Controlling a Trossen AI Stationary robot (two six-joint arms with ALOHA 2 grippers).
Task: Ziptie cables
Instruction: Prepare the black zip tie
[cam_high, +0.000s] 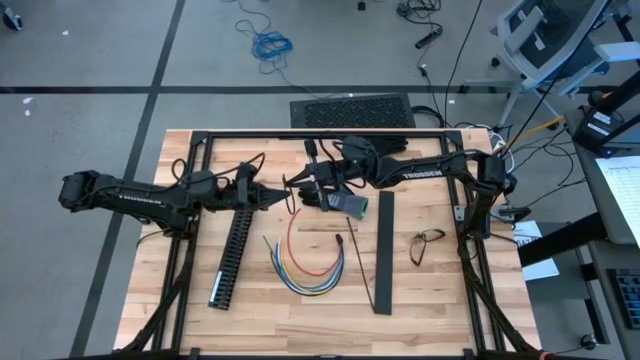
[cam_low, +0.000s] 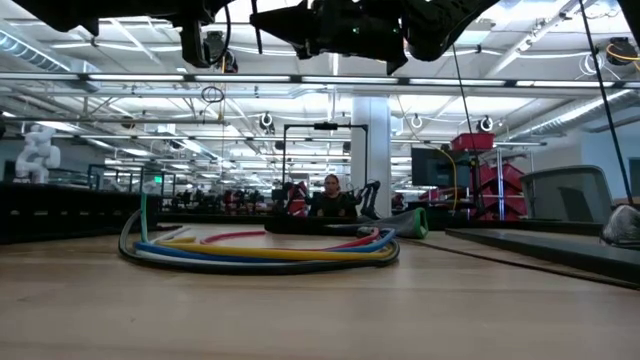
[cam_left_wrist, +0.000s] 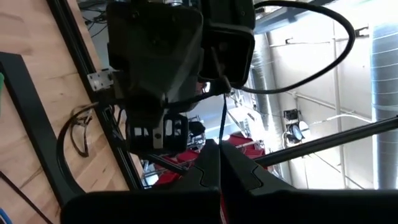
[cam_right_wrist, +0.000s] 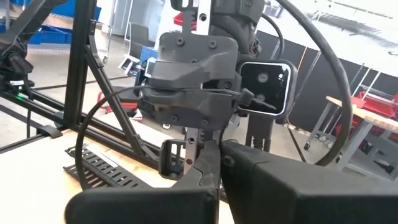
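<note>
The cables (cam_high: 305, 262) lie loose on the wooden table (cam_high: 440, 300), bent into a U shape, red, yellow, blue and green side by side. No tie is around them, so the job looks like it is only starting.

Both arms are up in the air over the far middle of the table, well apart from the cables. The left gripper (cam_high: 292, 190) and the right gripper (cam_high: 318, 192) point at each other and nearly meet. Both are closed tight. A thin dark strip (cam_left_wrist: 222, 118) runs between them; it may be the zip tie, held at both ends so it can be looped, but it is too thin to be sure.

A long black slotted bar (cam_high: 232, 243) lies to the left of the cables, and a flat black strip (cam_high: 383, 252) lies to the right. A pair of glasses (cam_high: 427, 243) sits farther right.
</note>
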